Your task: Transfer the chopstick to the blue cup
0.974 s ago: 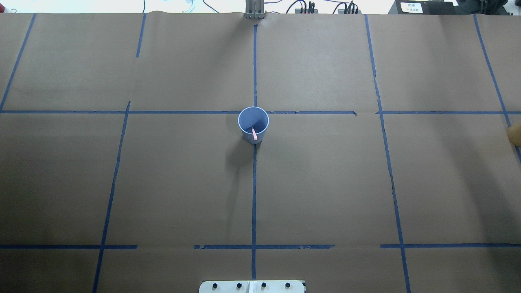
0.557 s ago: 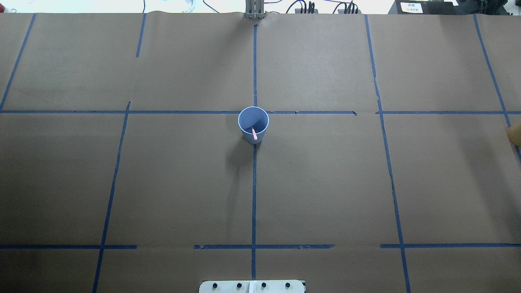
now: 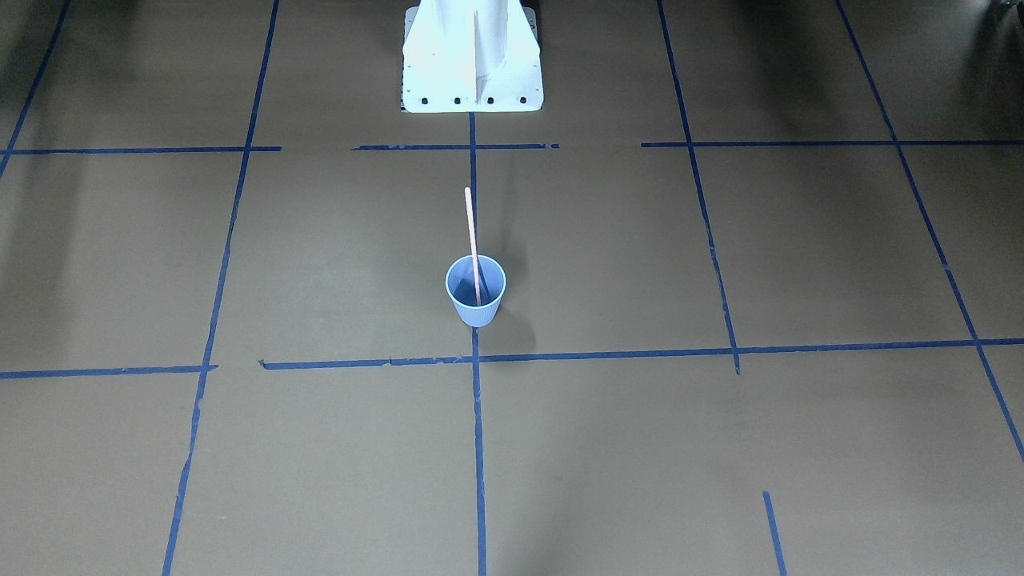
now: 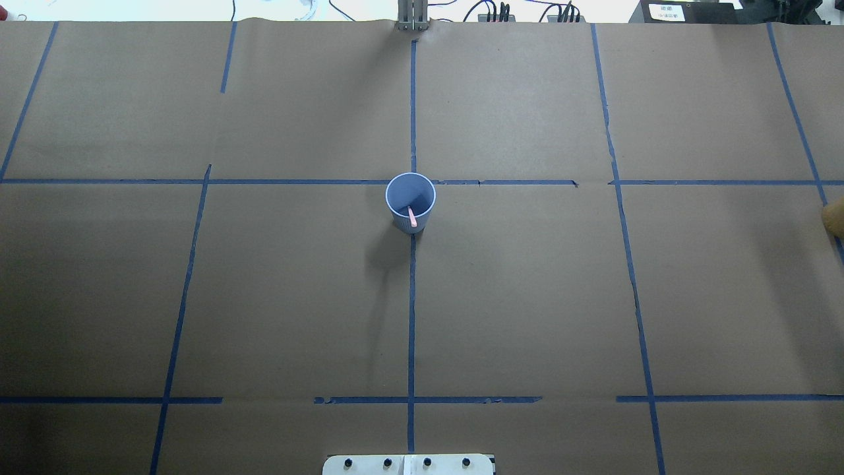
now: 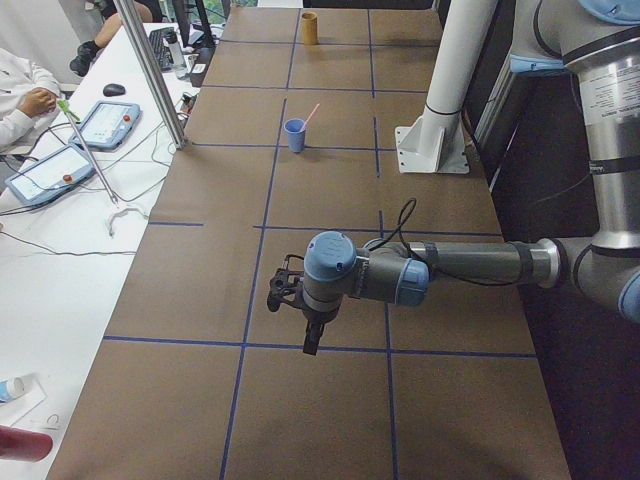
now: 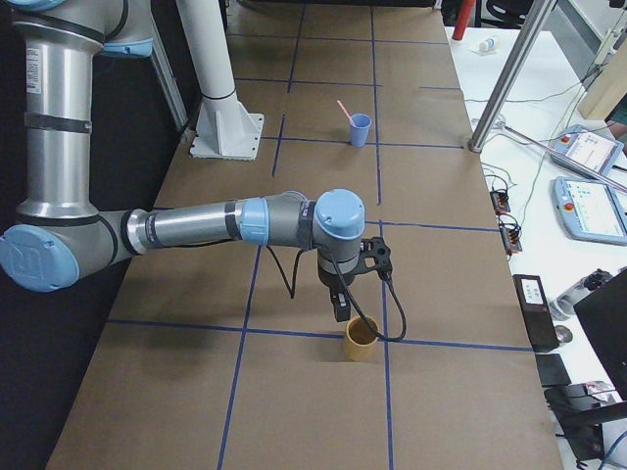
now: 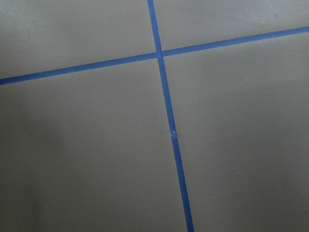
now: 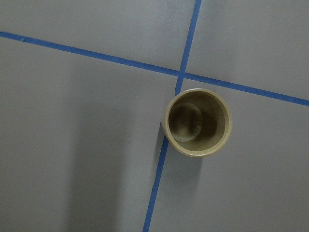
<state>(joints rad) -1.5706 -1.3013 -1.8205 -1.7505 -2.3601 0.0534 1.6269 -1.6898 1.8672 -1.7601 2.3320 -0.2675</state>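
Note:
The blue cup (image 4: 410, 198) stands upright at the middle of the table, on the centre tape line. The pale pink chopstick (image 3: 471, 228) stands inside it and leans on the rim toward the robot's base, sticking well above the cup. Nothing holds either of them. My left gripper (image 5: 311, 345) hangs over bare table far off at the left end, and I cannot tell if it is open or shut. My right gripper (image 6: 340, 311) hangs at the right end just above a tan cup (image 6: 361, 340), and its state cannot be told either. Neither wrist view shows any fingers.
The tan cup (image 8: 197, 122) stands empty on a tape line beside a crossing at the table's right end. The robot's white base (image 3: 472, 56) sits at the near middle edge. Operators' tablets (image 5: 50, 170) and cables lie on the white table beyond the far edge.

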